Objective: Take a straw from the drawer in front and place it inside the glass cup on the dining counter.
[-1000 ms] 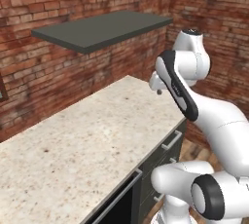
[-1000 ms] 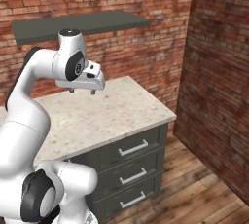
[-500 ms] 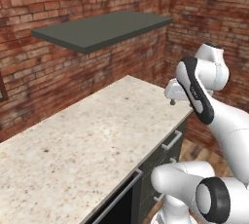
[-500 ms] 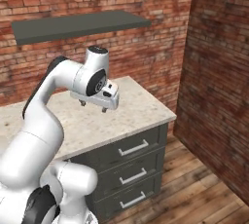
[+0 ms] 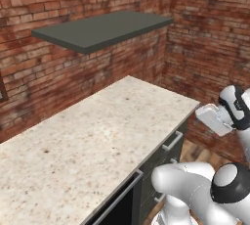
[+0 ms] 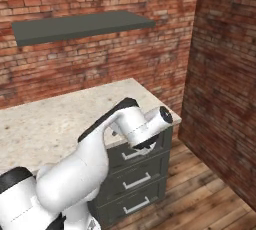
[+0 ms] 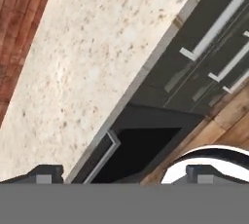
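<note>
The robot arm swung down from above the counter (image 6: 60, 119) and out past its front edge, bringing the gripper (image 7: 121, 174) out in front of and above the drawers.

We see the shelf (image 6: 80, 26) on the wall above the counter (image 6: 55, 119), three drawers (image 6: 137, 179) stacked below the counter's edge.

Plenty of open room is left above the speckled surface (image 5: 107, 136); headroom is capped by the dark shelf (image 5: 105, 29), and brick walls (image 6: 225, 84) box things in.
</note>
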Robot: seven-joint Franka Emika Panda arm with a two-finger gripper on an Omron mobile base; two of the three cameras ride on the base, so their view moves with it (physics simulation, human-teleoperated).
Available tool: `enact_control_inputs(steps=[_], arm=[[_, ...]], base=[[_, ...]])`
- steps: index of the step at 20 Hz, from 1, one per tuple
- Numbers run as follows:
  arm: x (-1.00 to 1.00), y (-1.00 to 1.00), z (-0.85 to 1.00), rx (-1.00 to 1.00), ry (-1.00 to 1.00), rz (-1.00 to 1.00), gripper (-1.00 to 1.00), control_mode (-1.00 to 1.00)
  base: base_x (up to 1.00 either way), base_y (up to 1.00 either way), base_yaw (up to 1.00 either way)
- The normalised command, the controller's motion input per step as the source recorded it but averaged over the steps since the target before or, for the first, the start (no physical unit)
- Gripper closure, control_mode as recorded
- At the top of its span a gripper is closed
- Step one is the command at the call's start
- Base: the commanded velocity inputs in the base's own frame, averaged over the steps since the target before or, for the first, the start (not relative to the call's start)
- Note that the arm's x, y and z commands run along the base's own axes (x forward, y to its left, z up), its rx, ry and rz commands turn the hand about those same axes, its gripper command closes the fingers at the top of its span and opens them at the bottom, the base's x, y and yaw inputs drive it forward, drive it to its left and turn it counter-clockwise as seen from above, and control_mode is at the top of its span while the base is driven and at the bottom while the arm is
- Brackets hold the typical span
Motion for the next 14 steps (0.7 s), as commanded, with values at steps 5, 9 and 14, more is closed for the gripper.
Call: enact_control_inputs(steps=[5,9,14], arm=[[0.13,-0.66,-0.99,0.50,0.14,-0.07,-1.00,-1.00],[0.02,-0.55,-1.00,0.39,0.16,-0.03,-1.00,-1.00],[0.33,-0.30,-0.76,0.35,0.05,0.00,-1.00,-1.00]], base=[[0.00,0.00,0.00],[0.00,0.00,0.00],[0.00,0.00,0.00]])
